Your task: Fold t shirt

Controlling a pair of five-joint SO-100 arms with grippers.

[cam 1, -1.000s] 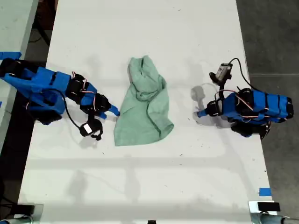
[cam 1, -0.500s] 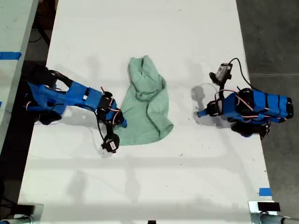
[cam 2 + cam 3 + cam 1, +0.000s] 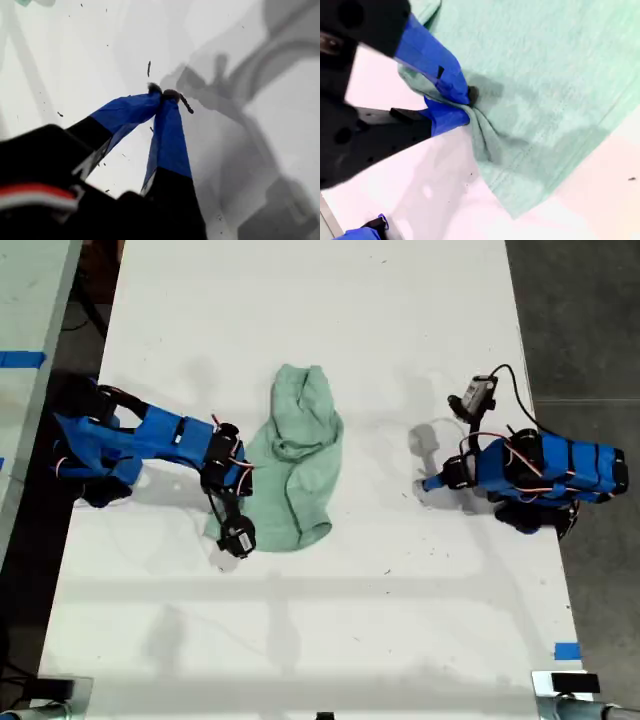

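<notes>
With my second gripper (image 3: 462, 107) pinching the t shirt (image 3: 300, 465) edge, we should lift before folding; my first gripper (image 3: 165, 95) sits pressed together.

A long white table (image 3: 320, 330) with small dark specks fills the middle of the exterior view. A strip of blue tape (image 3: 566, 651) lies near its right edge. Dark grey floor (image 3: 580, 310) lies beyond, at right.
</notes>
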